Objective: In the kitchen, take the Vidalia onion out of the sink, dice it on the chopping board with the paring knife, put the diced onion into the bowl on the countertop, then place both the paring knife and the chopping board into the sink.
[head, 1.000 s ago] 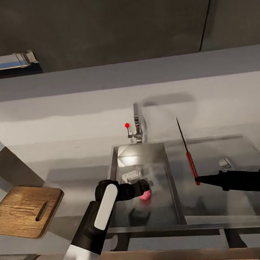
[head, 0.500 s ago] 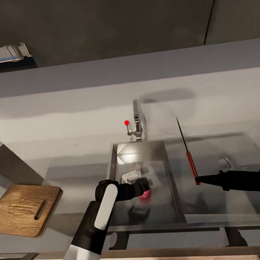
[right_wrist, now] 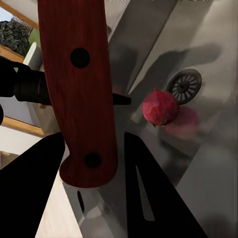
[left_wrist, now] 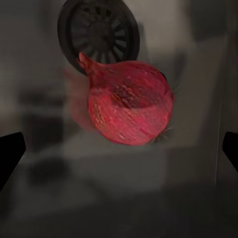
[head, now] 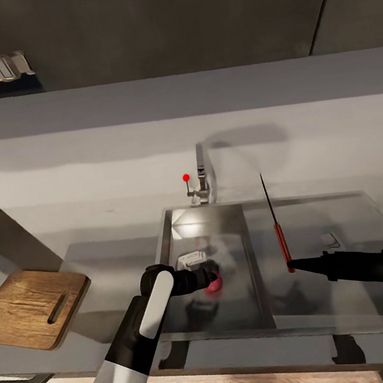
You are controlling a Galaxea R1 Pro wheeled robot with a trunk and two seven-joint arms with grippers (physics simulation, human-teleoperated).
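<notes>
I am at the first step — taking the Vidalia onion point(left_wrist: 130, 101) out of the sink point(head: 245, 297). It lies on the basin floor beside the drain point(left_wrist: 99, 32), between the spread fingers of my left end effector point(head: 212, 275) (not touching them). My right end effector point(head: 291, 265) pinches the paring knife point(head: 277, 229), blade up. Next, I think, I must close on the bulb and lift it toward the chopping board point(head: 34, 308).

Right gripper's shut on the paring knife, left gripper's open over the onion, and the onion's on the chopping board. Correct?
Not quite. The Vidalia onion lies in the sink beside the drain, as the left wrist view shows; the chopping board lies bare on the counter at the left. The rest holds: right gripper shut on the paring knife, left gripper open over the onion.
</notes>
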